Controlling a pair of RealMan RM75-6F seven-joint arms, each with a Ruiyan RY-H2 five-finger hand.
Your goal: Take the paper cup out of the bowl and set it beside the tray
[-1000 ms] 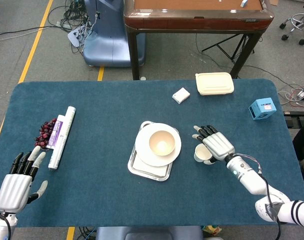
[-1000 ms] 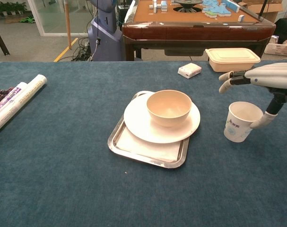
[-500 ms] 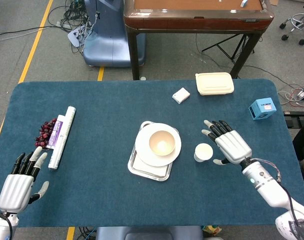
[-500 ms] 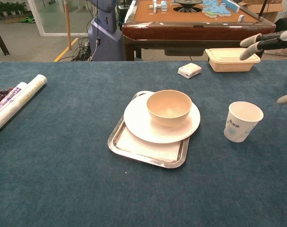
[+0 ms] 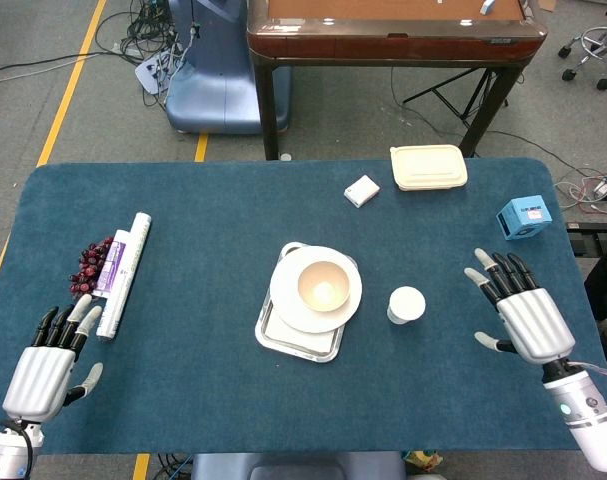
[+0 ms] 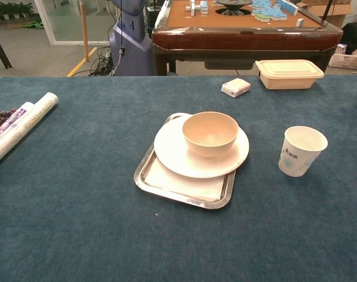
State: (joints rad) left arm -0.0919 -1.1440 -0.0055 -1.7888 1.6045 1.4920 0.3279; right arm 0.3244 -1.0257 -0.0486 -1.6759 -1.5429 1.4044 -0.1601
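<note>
The white paper cup [image 5: 406, 304] [image 6: 302, 151] stands upright on the blue tabletop, just right of the metal tray [image 5: 283, 340] [image 6: 166, 183]. On the tray a white plate carries the cream bowl [image 5: 323, 285] [image 6: 210, 133], which is empty. My right hand [image 5: 518, 312] hovers open, fingers spread, well to the right of the cup and apart from it. My left hand [image 5: 51, 362] hovers open at the table's front left corner. The chest view shows neither hand.
A rolled white paper [image 5: 123, 272] [image 6: 22, 126] lies at the left beside dark red grapes [image 5: 89, 265]. A cream lidded box [image 5: 428, 166] [image 6: 289, 73], a small white box [image 5: 361, 190] [image 6: 236, 87] and a blue box [image 5: 524, 216] sit along the far right.
My right hand let go of the cup and drew back to the right and toward the front edge, leaving the chest view. The cup stays beside the tray. The left hand barely shifted.
</note>
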